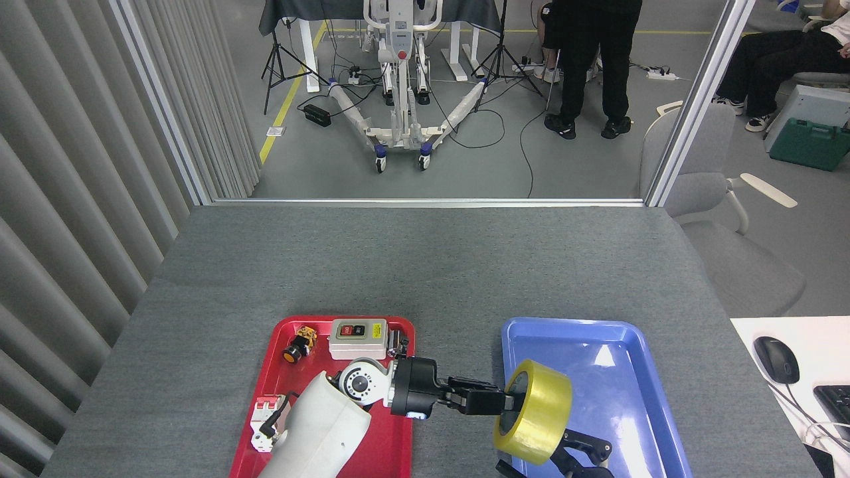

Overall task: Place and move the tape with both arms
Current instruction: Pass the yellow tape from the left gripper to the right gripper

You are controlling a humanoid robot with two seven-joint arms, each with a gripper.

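Head view shows the left black robot hand (508,402) reaching across from the red plastic tray (265,372) toward the blue plastic tray (624,345). Its fingers are opening to let go of the wide roll of see-through yellow packing tape (536,411), with one finger inside the big round hole. The roll is up in the air, standing on its edge, over the left part of the blue tray.

The right black robot hand (571,455) peeks out just under the roll at the bottom of the picture. Only a few dark fingers show (most of it is hidden by the roll and the edge of the picture), so I cannot tell if it is open or closed.

I think the step now is to pass the roll to the right hand. To do this well, the left hand should stay steady and pull away only once the roll is safely held. Letting go too soon could make the roll drop and roll off across the grey worktop (425,265).
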